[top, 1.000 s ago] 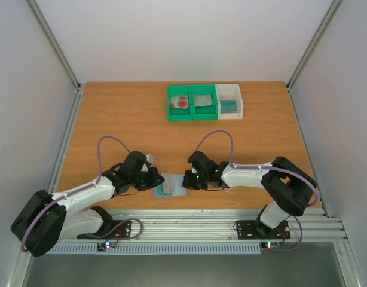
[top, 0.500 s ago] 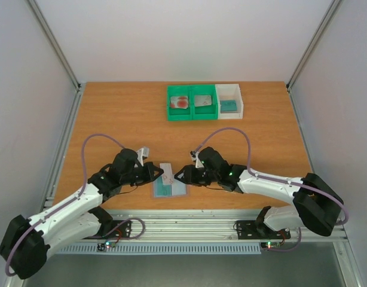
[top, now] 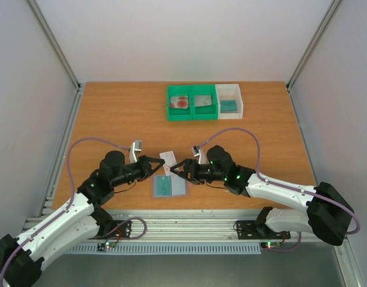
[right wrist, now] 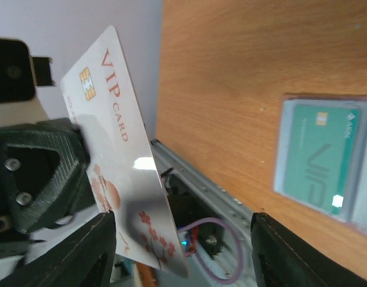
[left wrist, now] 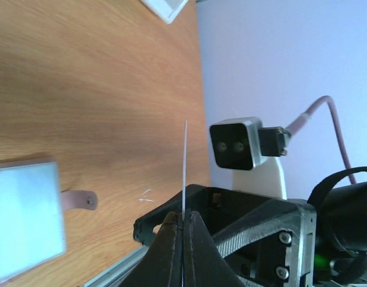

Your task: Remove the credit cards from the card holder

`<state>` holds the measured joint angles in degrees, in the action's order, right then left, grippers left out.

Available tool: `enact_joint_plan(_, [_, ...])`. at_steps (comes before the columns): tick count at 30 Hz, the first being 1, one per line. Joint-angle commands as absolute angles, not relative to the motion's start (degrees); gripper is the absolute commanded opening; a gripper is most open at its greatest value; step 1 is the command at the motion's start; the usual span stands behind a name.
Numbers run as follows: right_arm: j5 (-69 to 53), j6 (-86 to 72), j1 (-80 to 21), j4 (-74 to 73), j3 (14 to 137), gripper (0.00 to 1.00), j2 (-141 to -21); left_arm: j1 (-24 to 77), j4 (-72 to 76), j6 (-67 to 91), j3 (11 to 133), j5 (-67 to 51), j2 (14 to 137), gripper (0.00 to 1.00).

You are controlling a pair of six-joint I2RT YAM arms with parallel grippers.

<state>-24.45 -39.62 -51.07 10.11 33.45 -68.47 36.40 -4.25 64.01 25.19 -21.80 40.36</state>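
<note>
The card holder [top: 179, 190] lies open on the table between the arms, blue-grey panels up, with a teal credit card [top: 163, 186] in its left panel. My left gripper [top: 160, 167] is shut on the left long edge of a white credit card [top: 168, 157] with red blossoms, held upright above the holder. The left wrist view shows that card [left wrist: 185, 167] edge-on between the shut fingertips [left wrist: 173, 230]. My right gripper [top: 178, 170] stands open around the card's near right edge, touching nothing. The right wrist view shows the card face [right wrist: 115, 149] and the holder [right wrist: 366, 179] with the teal card [right wrist: 320, 156].
A green two-compartment tray [top: 192, 113] at the back holds a white-and-red card and a grey card. A white tray [top: 239, 98] beside it holds a teal card. The table's metal front rail [top: 189, 222] runs close in front of the holder.
The right gripper has opened and risen. The left gripper has lifted the white card up off the holder, which now lies flat and uncovered.
</note>
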Motion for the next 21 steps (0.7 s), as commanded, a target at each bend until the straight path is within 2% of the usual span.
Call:
enact_joint_plan(1, [-26.15, -43.31, -51.33, 16.71, 32.62, 0.55, -67.74, 36.39, 5.69, 69.84, 22.35, -23.87, 39.37, 0.0])
enact_joint_plan(5, [-25.99, -41.28, -51.24, 12.66, 34.35, 0.28, -66.49, 36.39, 10.16, 72.94, 20.2, -25.28, 40.2, 0.0])
enact_joint_plan(8, [-26.54, -38.69, -51.24, 10.75, 34.89, 0.04, -64.82, 36.38, 12.77, 74.98, 19.3, -27.43, 40.82, 0.0])
enact_joint_plan(9, [-26.72, -37.4, -51.22, 9.73, 34.93, 0.01, -64.01, 36.37, 12.47, 75.13, 19.4, -28.07, 40.8, 0.02])
enact_joint_plan(14, [-30.46, -27.28, -51.15, 1.31, 35.78, 0.01, -57.89, 36.35, 2.83, 67.78, 22.55, -31.64, 38.11, 0.41])
enact_joint_plan(15, [-31.93, -24.67, -51.15, -2.32, 36.55, 0.01, -56.91, 36.38, 0.91, 66.23, 23.11, -32.35, 37.45, 0.47])
enact_joint_plan(18, [-35.92, -16.89, -51.15, -14.27, 41.35, 0.01, -54.85, 36.3, -4.02, 59.57, 25.47, -36.99, 36.57, 0.56])
enact_joint_plan(21, [-41.08, -10.65, -51.21, -22.26, 44.95, 0.01, -53.05, 36.3, -7.07, 54.07, 28.08, -43.26, 37.22, 0.61])
